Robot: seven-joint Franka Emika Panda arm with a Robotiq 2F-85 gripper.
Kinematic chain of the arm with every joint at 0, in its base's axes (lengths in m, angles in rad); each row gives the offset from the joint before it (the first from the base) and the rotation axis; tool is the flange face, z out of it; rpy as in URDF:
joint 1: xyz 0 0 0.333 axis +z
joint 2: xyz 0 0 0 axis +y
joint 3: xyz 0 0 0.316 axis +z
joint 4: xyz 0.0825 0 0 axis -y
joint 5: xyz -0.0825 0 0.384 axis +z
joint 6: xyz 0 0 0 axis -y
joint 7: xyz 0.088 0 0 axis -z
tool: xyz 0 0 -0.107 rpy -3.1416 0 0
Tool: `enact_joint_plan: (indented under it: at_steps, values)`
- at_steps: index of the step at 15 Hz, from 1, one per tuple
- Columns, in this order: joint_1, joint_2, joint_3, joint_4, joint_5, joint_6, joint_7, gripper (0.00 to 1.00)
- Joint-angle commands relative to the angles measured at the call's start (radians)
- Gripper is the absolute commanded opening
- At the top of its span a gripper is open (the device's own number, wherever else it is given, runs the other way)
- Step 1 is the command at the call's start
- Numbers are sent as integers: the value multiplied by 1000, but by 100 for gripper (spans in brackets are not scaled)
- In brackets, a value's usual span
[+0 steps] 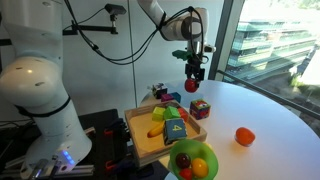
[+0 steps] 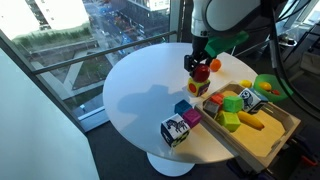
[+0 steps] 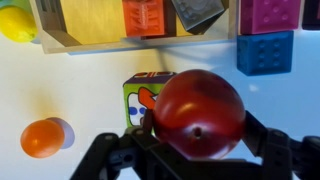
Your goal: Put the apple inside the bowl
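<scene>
My gripper [image 1: 192,76] is shut on the glossy red apple [image 1: 191,87] and holds it in the air above the white round table. In the wrist view the apple [image 3: 198,112] fills the space between the two black fingers [image 3: 202,140]. It hangs over a multicoloured cube [image 3: 146,96]. The small green bowl [image 1: 178,150] stands at the table's near edge beside the wooden tray and has yellow and orange items in it. In an exterior view the bowl [image 2: 268,83] sits beyond the tray, away from the gripper [image 2: 199,60] and apple [image 2: 199,72].
A wooden tray [image 1: 138,132] holds several coloured blocks. An orange-red ball [image 1: 244,136] lies alone on the table [image 1: 265,110]. A black-and-white cube [image 2: 175,130] sits near the tray's end. Blue [image 3: 265,52] and magenta [image 3: 268,15] blocks lie by the tray.
</scene>
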Motion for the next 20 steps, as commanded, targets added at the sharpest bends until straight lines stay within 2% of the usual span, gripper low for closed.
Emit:
enact_joint_plan:
  at_steps: [1,14,20]
  values:
    - [-37,-81,5,-85,27,-15,-48,58]
    - [-156,-356,-36,-397,27,10,-100,58]
    - [-226,-428,-80,-460,25,19,-67,58]
